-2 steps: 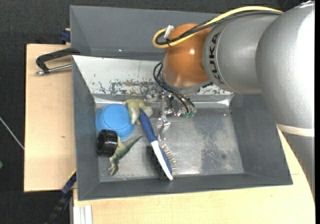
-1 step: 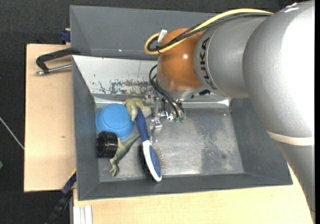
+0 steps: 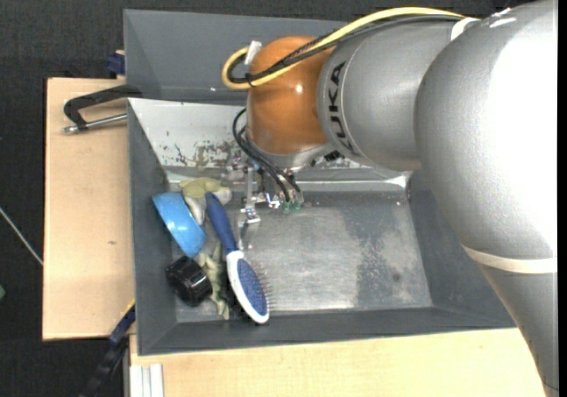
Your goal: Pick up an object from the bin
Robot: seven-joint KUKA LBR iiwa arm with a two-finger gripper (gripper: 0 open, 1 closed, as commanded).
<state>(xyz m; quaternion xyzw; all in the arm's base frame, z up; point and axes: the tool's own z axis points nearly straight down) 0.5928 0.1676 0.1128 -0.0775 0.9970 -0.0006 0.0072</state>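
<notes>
My gripper [image 3: 251, 209] hangs below the orange wrist cover at the left of the bin floor. It is just right of the blue handle of a hairbrush [image 3: 221, 225]. The brush lies slanted, and its white oval head with blue bristles points to the front wall. A light blue cup [image 3: 177, 220] lies on its side left of the handle. A pale yellowish soft thing [image 3: 202, 186] sits behind the cup, close to the gripper's left side. I see nothing between the gripper's jaws.
A small black chunky thing [image 3: 188, 280] lies in the front left corner, with olive-coloured bits [image 3: 213, 255] under the brush beside it. The arm covers the bin's back right part. The bin floor to the gripper's right is bare grey metal.
</notes>
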